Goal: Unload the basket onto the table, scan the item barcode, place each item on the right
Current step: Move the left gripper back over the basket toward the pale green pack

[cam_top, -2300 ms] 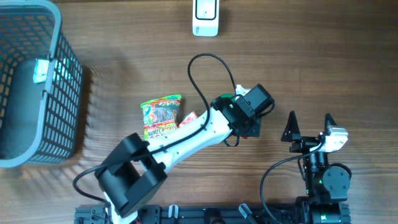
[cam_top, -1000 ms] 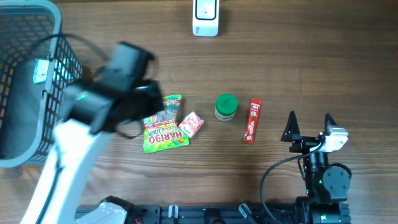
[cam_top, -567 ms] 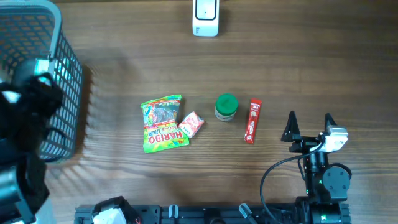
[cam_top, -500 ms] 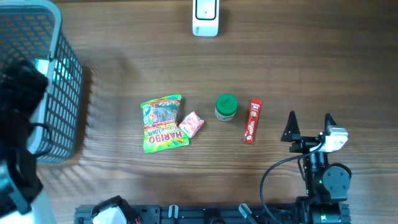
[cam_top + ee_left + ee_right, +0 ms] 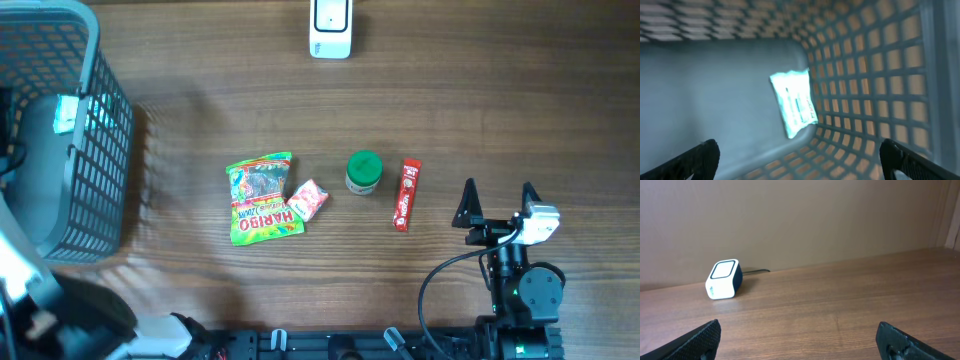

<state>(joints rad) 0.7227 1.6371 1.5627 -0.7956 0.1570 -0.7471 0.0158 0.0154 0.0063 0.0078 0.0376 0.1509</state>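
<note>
My left tool [image 5: 801,161] is spread wide w/ nothing btwn the fingers, pointing into the grey mesh basket [image 5: 880,60]. The pale blue-white packet [image 5: 794,102] lies ahead of it, clear of both fingers, on the basket floor right against the mesh wall. My right tool [image 5: 497,205] is also wide open & empty at the near right of the counter [image 5: 520,100], well apart from the white scanner [image 5: 331,28] at the far edge, w/ a Haribo bag [image 5: 262,197], pink-white sweet [image 5: 309,199], green-lid jar [image 5: 364,171] & red stick [image 5: 406,194] in a row btwn basket & right tool.
</note>
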